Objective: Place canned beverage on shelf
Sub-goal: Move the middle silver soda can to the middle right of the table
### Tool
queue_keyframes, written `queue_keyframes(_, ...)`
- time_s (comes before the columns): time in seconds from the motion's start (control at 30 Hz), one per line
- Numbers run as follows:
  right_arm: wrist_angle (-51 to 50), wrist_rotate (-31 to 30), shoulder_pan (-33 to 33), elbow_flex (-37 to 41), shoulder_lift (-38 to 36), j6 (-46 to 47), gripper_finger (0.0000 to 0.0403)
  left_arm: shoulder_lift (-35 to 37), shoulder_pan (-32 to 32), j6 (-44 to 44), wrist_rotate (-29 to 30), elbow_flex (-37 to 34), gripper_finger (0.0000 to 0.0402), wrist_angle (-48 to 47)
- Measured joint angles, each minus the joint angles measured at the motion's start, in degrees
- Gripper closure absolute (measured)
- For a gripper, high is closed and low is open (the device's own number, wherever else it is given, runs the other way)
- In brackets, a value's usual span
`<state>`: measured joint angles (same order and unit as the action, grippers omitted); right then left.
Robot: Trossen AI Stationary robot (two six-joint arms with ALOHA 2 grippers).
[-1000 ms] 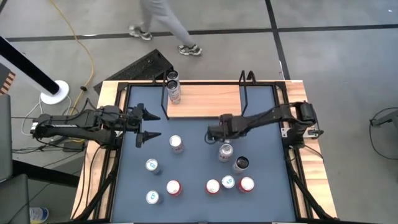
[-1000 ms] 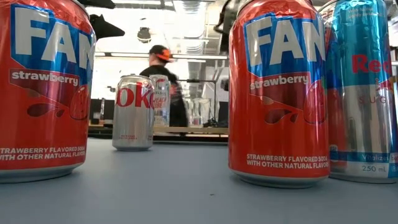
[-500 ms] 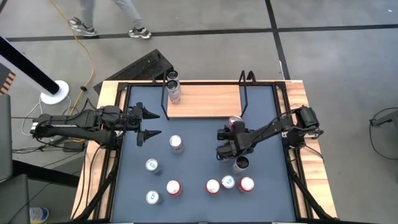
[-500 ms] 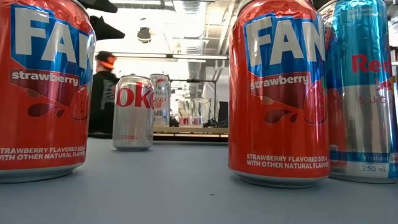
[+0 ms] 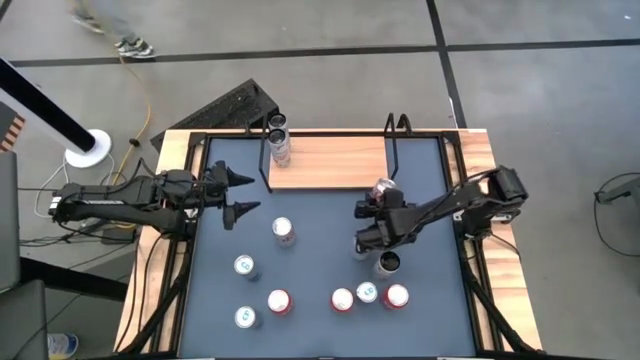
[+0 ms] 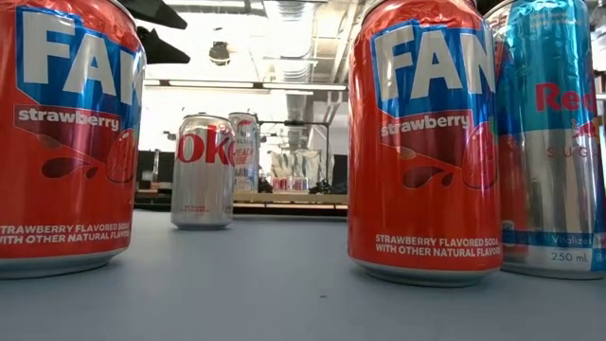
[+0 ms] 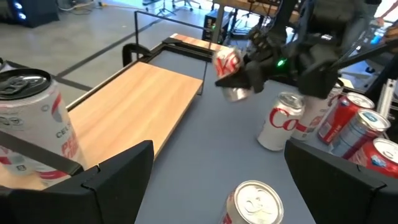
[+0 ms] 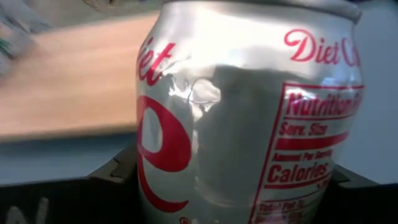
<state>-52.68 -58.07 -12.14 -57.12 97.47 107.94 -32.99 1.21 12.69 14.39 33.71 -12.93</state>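
Diet Coke can (image 8: 249, 118) fills the right wrist view, silver with red lettering, side dented, clamped between the right gripper's (image 5: 373, 200) fingers. From above, this can (image 5: 383, 188) is held off the mat, tilted, just off the shelf's (image 5: 330, 162) near right corner, by the right black upright (image 5: 393, 140). Left wrist view shows it from the side: can (image 7: 229, 68) in the air, leaning over, clear of the board (image 7: 134, 106). Two cans (image 5: 279, 140) stand at the shelf's left end; the top and left wrist views show both, the latter only part of one. Left gripper (image 5: 235, 195) hangs over the mat's left side, fingers spread wide, holding nothing. Low view shows neither gripper well: two strawberry Fanta cans (image 6: 426, 142) close up, a Coke can (image 6: 203, 170) farther back on the blue-grey mat (image 6: 284, 294).
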Motion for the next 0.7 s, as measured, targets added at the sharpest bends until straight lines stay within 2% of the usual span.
queue_keyframes(0.17, -5.09, -1.83, -2.10, 0.00, -5.60, -0.42, 0.0134, 0.00, 0.00, 0.04, 1.44, 0.00, 0.0050, 0.00)
queue_keyframes(0.33, -13.04, -2.47, -7.00, -0.03, -11.01, 0.32, 0.0134, -0.01, 0.02, 0.11, 1.49, 0.00, 0.0050, 0.00)
queue_keyframes(0.53, -24.14, -1.51, -13.42, 1.88, -13.28, 9.32, 0.0134, -0.01, 0.00, 0.42, 1.81, 0.00, 0.0050, 0.22)
queue_keyframes(0.7, -25.81, 1.31, -18.16, 7.70, -13.11, 18.26, 0.0134, -0.01, 0.00, 0.44, 3.07, 0.00, 0.0050, 0.42)
